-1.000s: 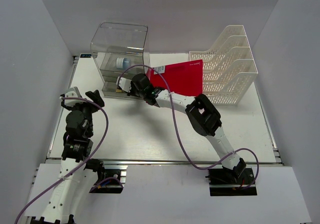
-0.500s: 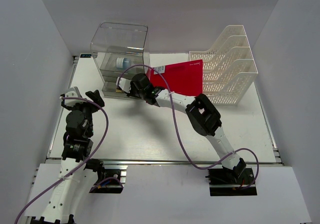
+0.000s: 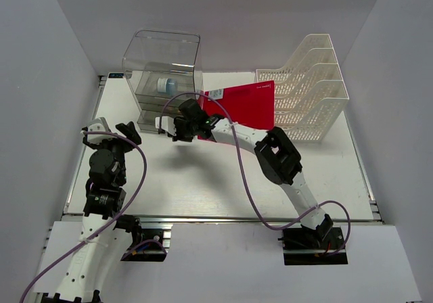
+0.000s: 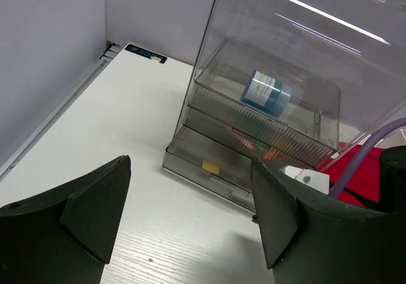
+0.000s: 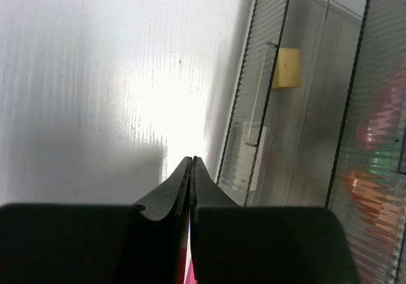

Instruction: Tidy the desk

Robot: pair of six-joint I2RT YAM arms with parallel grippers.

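The white desk (image 3: pixel 203 174) has a silver rail (image 3: pixel 223 218) along its near edge. My right gripper (image 3: pixel 175 134) is shut with nothing between its jaws. In the right wrist view it (image 5: pixel 191 160) points down at the desk just in front of the clear drawer box (image 5: pixel 304 119). My left gripper (image 3: pixel 126 132) is open and empty above the desk's left side. In the left wrist view it (image 4: pixel 189 170) faces the drawer box (image 4: pixel 266 125).
The drawer box (image 3: pixel 162 66) holds a blue-and-white roll (image 4: pixel 266 94) in its top drawer and a yellow piece (image 5: pixel 287 68) in the bottom one. A red folder (image 3: pixel 247 103) lies beside a white mesh file rack (image 3: pixel 311 86) at the back right.
My right gripper has drawn back a little from the drawer box front toward the near side and turned at the wrist. The left arm has not moved.
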